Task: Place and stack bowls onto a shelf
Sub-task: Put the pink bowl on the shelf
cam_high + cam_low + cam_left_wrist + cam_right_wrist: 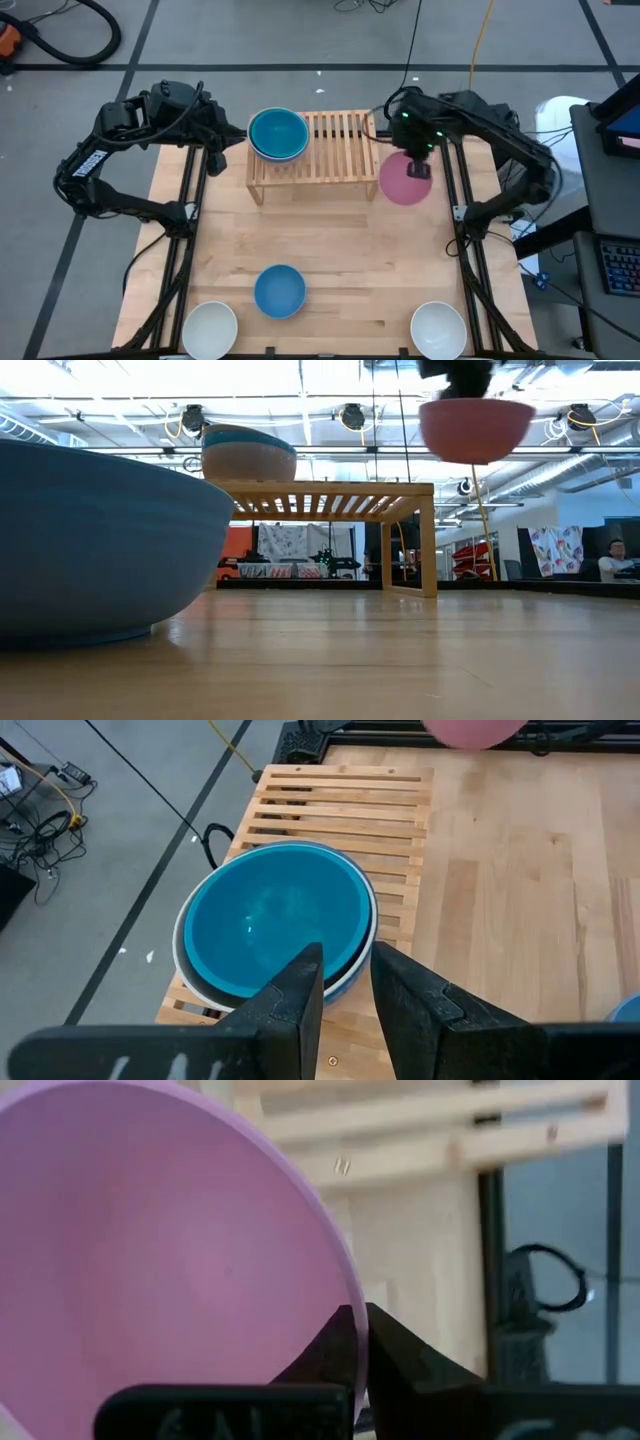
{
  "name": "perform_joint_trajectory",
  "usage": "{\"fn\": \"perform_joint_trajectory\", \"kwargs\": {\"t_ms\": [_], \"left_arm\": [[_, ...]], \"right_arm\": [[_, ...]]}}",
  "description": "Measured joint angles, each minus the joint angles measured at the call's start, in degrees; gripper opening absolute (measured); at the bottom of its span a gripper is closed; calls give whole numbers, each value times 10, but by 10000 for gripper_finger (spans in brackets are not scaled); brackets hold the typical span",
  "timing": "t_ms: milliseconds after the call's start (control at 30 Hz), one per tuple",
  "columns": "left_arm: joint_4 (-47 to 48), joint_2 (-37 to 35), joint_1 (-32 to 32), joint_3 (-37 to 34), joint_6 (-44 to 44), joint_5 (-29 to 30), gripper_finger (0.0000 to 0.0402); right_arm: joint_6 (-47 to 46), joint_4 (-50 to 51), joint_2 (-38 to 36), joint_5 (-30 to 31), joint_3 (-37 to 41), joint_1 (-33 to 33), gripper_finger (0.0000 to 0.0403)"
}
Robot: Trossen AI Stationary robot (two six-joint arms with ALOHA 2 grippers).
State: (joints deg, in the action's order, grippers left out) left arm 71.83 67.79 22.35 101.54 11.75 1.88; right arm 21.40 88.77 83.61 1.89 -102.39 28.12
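One pink bowl (404, 180) pinched by rim in right end effector (418, 168), airborne; free shelf (335, 150) slats at 9 o'clock. Left end effector (345, 985) spread near stacked teal bowl (277, 133).

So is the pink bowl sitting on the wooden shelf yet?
Apart. In the low view the pink bowl hangs in the air beside the shelf, with open space between them. The right gripper pinches its rim.
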Motion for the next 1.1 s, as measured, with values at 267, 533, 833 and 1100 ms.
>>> {"fn": "perform_joint_trajectory", "kwargs": {"t_ms": [267, 533, 833, 1100], "left_arm": [[0, 0, 0, 0, 0, 0, 95], [9, 0, 0, 0, -2, 0, 95], [18, 0, 0, 0, -2, 0, 95], [18, 0, 0, 0, -1, 0, 95]], "right_arm": [[91, 11, 139, -3, -185, 1, 0], [137, -5, 226, -5, -282, 18, 0], [135, -106, 268, -74, -282, 55, 0], [124, -130, 296, -111, -283, 72, 0]]}}
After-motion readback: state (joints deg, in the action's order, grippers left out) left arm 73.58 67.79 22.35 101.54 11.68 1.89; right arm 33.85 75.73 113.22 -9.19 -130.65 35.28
